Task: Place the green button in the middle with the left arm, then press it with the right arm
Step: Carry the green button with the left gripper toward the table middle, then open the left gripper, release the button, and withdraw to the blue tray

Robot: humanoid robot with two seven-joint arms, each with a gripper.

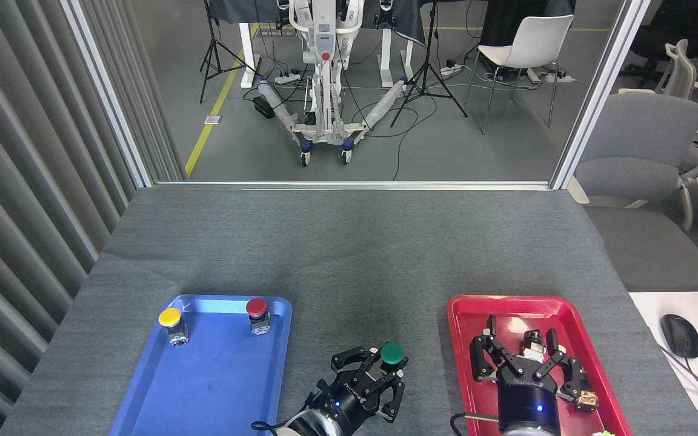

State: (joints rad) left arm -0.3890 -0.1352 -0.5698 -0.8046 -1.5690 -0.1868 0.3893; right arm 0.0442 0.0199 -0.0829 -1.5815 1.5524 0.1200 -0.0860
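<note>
Grey felt [349, 254] covered the table. Between the blue tray [143, 387] and red tray [464, 363], the left gripper [379, 372] released the green button [392, 353]. It looked small, hard and light, best held by its body. The right gripper [525, 357] hung spread wide.

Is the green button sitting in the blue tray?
No, the green button is between the left gripper's fingers over the grey cloth, beside the blue tray.

White lettering on left gripper [368, 376] and right gripper [521, 362], too small to read
</note>
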